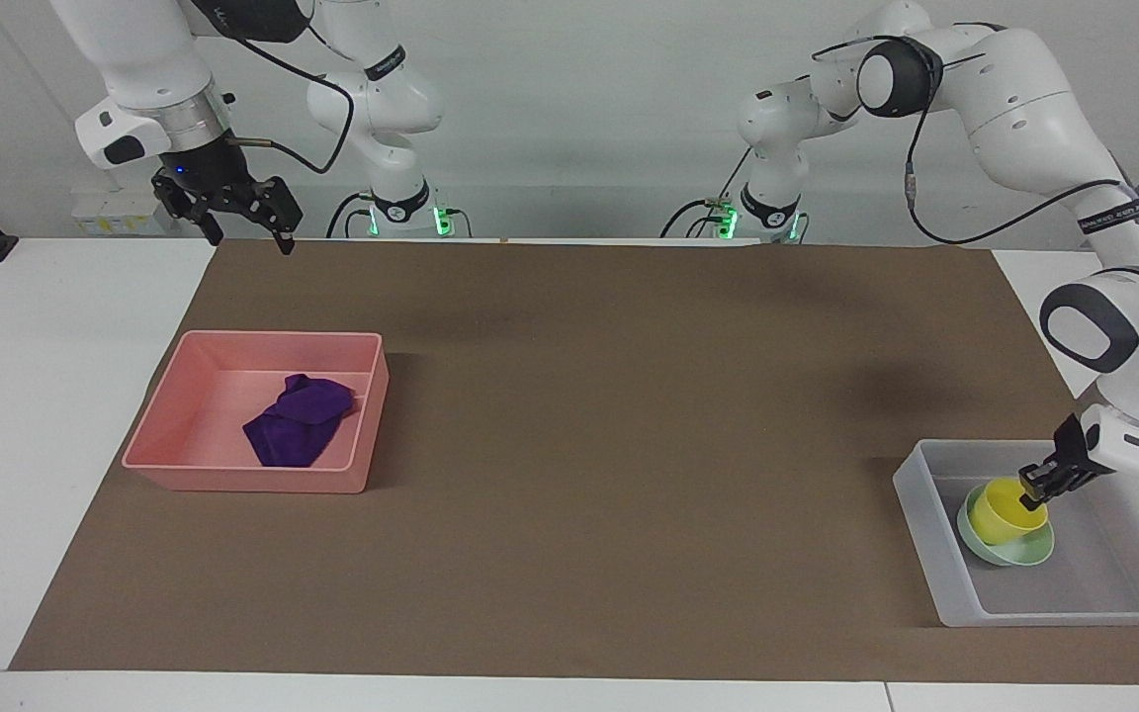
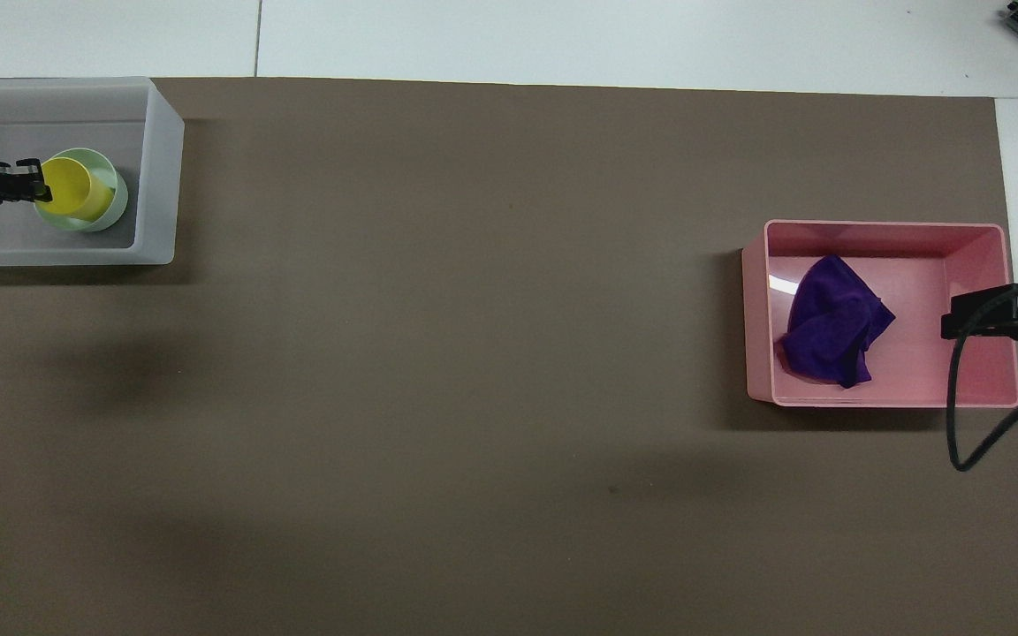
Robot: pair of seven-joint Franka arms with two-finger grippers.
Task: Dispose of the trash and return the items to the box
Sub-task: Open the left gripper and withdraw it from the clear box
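On the brown mat (image 1: 629, 445) the job looks nearly finished: the cloth (image 1: 298, 418) lies in the pink tray (image 1: 233, 477) well apart from the open, waiting right gripper (image 1: 245, 229), while the left gripper (image 1: 1036, 488) pinches the cup (image 1: 1003, 512) by its rim, seated in the bowl (image 1: 1009, 550) inside the box (image 1: 935, 554), release pending.
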